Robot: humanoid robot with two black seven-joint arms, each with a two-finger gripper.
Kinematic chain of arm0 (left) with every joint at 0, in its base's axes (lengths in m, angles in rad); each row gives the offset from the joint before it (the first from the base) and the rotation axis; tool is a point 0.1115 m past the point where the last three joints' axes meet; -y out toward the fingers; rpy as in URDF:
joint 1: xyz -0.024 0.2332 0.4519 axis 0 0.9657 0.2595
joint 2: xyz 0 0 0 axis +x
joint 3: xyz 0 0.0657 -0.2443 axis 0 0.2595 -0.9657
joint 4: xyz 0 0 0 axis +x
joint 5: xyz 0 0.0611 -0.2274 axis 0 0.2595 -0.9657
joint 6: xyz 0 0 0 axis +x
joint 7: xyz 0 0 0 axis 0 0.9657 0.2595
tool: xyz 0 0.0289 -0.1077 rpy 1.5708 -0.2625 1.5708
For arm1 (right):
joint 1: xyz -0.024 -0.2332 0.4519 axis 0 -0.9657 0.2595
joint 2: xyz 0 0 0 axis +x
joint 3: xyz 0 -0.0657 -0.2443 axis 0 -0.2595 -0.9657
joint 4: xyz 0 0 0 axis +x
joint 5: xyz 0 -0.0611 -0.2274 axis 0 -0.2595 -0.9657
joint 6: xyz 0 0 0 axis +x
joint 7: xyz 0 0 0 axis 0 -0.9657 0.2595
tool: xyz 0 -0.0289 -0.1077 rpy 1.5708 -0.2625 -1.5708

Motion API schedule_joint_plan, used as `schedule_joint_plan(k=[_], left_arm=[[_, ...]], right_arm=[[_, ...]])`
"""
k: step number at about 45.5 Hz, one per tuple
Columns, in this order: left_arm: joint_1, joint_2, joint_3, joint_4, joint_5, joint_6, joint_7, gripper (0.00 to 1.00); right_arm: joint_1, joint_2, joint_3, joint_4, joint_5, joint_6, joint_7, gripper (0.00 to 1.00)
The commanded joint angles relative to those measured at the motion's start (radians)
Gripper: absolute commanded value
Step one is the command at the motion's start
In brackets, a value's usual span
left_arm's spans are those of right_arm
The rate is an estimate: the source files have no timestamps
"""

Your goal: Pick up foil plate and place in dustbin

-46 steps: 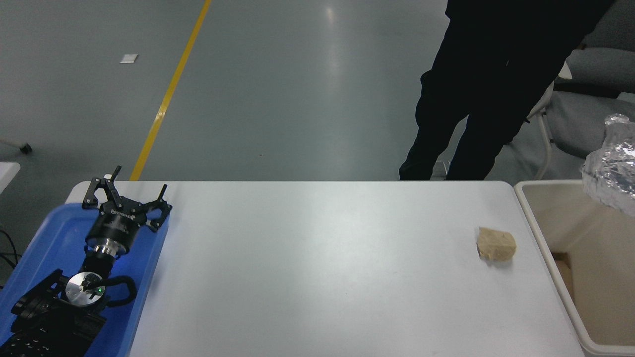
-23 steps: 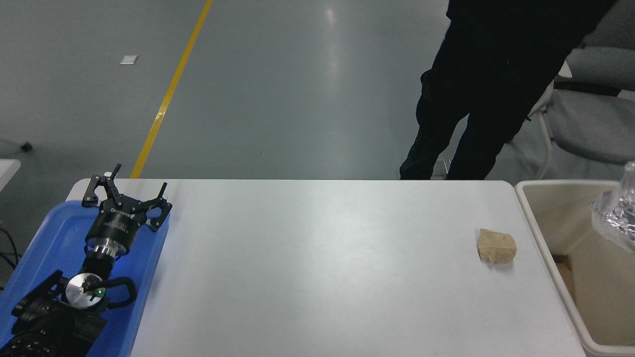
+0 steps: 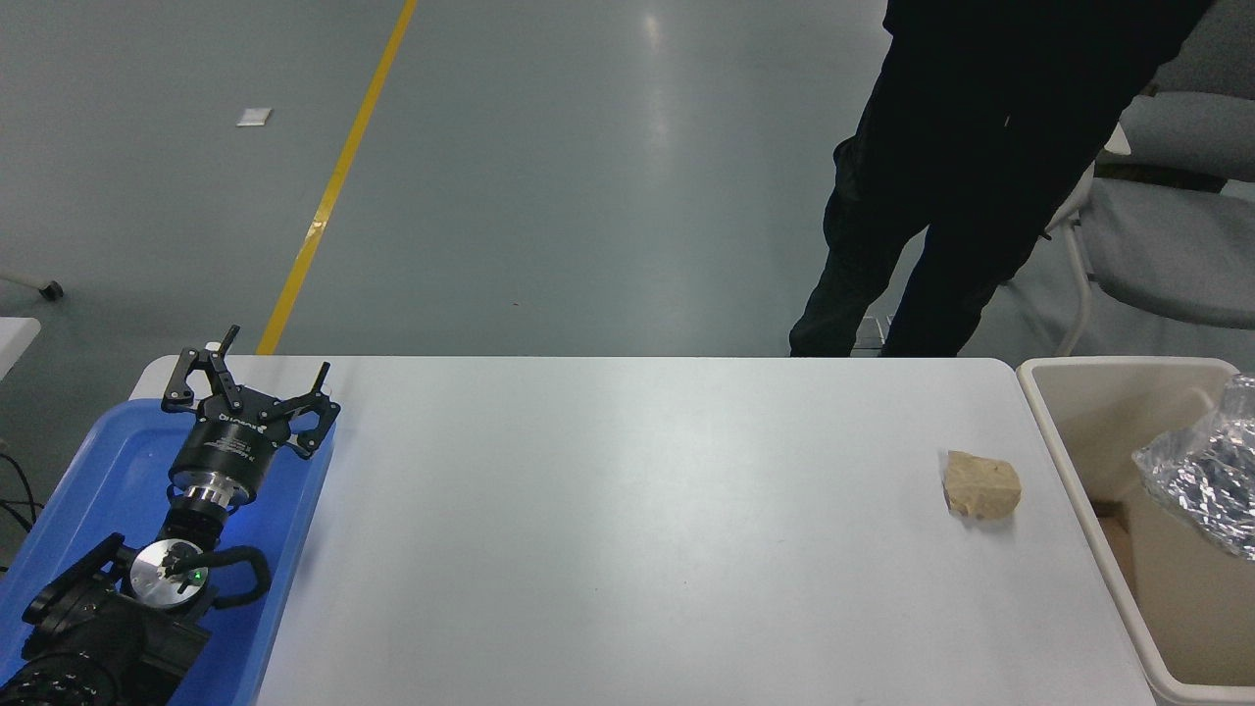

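Foil plate held over dustbin at right edge, right hand out of sight, left hand parked over blue tray, fingers apart

A tan paper lump lies on the white table; blue tray at left.

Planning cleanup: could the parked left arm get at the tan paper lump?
Probably not easily: the left gripper sits over the blue tray, the paper lump lies across the bare table.

1 foil plate, 1 dustbin, 1 paper lump, 1 blue tray, 1 gripper, 1 person, 1 chair.
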Motion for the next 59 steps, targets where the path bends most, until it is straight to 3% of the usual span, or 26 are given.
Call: schedule_joint_plan(k=[1,23,27,30,38,48,59], left_arm=[[0.0,0.0,0.0,0.0,0.0,0.0,0.0,0.99],[0.0,0.0,0.0,0.0,-0.001,0.0,0.0,0.99],[0.0,0.0,0.0,0.0,-0.001,0.0,0.0,0.99],[0.0,0.0,0.0,0.0,0.0,0.0,0.0,0.99],[0.0,0.0,0.0,0.0,0.0,0.0,0.0,0.99],[0.0,0.0,0.0,0.0,0.0,0.0,0.0,0.99],[-0.002,0.0,0.0,0.0,0.0,0.0,0.0,0.99]], right_arm=[[-0.074,0.069,0.032,-0.085,0.003,-0.081,-0.027,0.0],[-0.12,0.108,0.032,-0.166,0.015,-0.143,-0.05,0.0],[-0.12,0.108,0.026,-0.166,0.009,-0.186,-0.048,0.5],[-0.121,0.108,0.024,-0.159,0.003,-0.24,-0.048,0.64],[-0.121,0.103,0.023,-0.153,0.001,-0.283,-0.048,0.75],[-0.103,0.086,0.024,-0.098,0.001,-0.283,-0.048,0.75],[0.075,-0.094,0.01,0.286,-0.002,-0.283,-0.048,0.76]])
